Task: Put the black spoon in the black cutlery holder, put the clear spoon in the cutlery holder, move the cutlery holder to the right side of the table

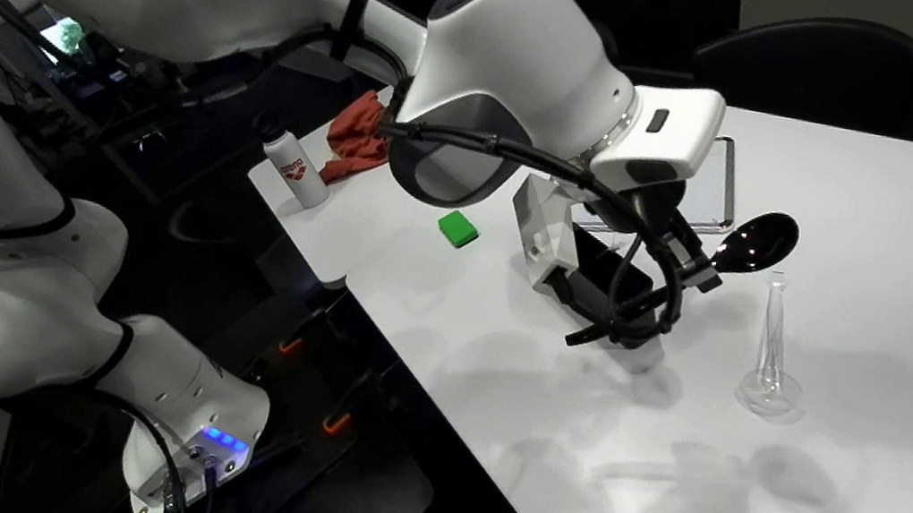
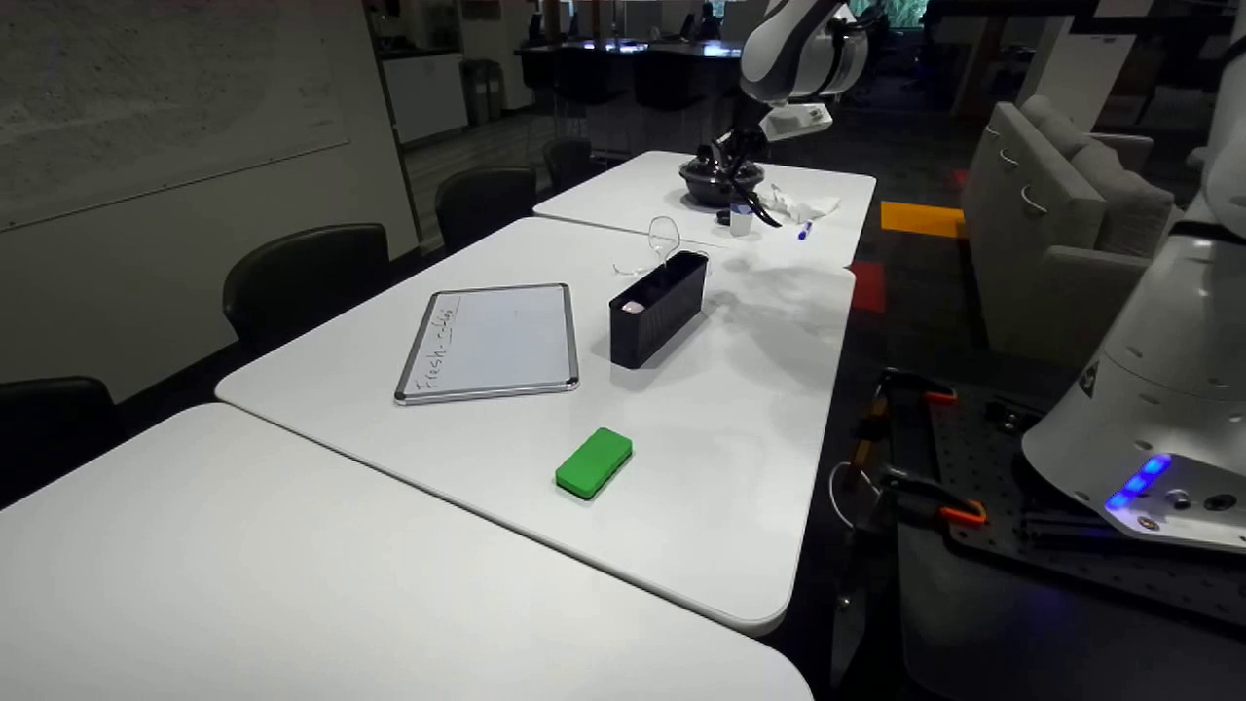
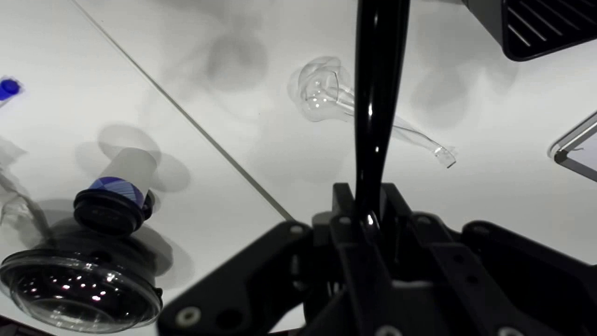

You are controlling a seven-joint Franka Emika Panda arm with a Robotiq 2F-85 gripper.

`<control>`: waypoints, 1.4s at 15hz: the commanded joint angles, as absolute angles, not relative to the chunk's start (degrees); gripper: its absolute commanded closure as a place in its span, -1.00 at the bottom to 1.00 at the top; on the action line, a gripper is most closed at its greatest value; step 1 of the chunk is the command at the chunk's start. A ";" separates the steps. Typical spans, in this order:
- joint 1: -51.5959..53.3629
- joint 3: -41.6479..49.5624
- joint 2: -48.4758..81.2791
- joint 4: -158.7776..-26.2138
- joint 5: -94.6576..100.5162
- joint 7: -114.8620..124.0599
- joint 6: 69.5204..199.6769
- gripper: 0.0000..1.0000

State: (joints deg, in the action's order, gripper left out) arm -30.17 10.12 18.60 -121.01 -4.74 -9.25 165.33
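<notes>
The nearly closed claw [image 3: 368, 200] pinches the black spoon [image 3: 377, 93], presumably light, stiff, slippery and best held near its bowl [image 1: 757, 243], as here, with the clear spoon [image 3: 343, 98] at twelve o'clock and the holder [image 3: 550, 43] between one and two (wrist view).

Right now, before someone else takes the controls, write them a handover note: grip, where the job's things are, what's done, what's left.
Gripper: closed on the slender black spoon, held up in the air.
Long narrow black box-shaped cutlery holder: on the plain white table, beside the silver-framed whiteboard.
Clear colourless plastic spoon: on the same table, apart from the holder.
Done: black spoon gripped; neither spoon is in the holder.
Left: black spoon into the holder, then clear spoon, then holder to the table's right side.
</notes>
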 commanded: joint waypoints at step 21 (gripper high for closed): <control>55.61 88.05 46.11 -132.81 38.21 86.11 185.27 0.91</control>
State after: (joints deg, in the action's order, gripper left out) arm 49.96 82.84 34.86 -130.42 39.81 75.72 181.55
